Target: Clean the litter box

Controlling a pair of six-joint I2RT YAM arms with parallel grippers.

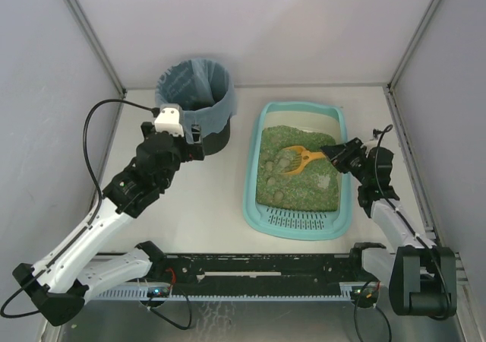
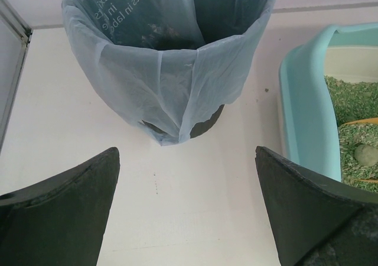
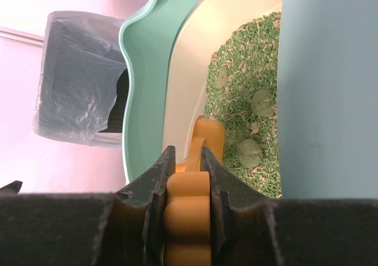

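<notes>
The litter box [image 1: 254, 182] is light teal, slotted at one end; its litter [image 1: 323, 197] speckled green with grey-green lumps; the scoop [image 1: 298, 159] orange; the bin [image 1: 220, 141] black, its bag [image 1: 213, 112] pale translucent blue with white lettering; the desk [image 1: 197, 205] white.

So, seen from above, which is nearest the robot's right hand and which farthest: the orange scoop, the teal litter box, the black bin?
1. The orange scoop: gripped in the right hand, pointing left over the litter.
2. The litter box: just beneath the hand.
3. The black bin: far left, beyond the box.
</notes>
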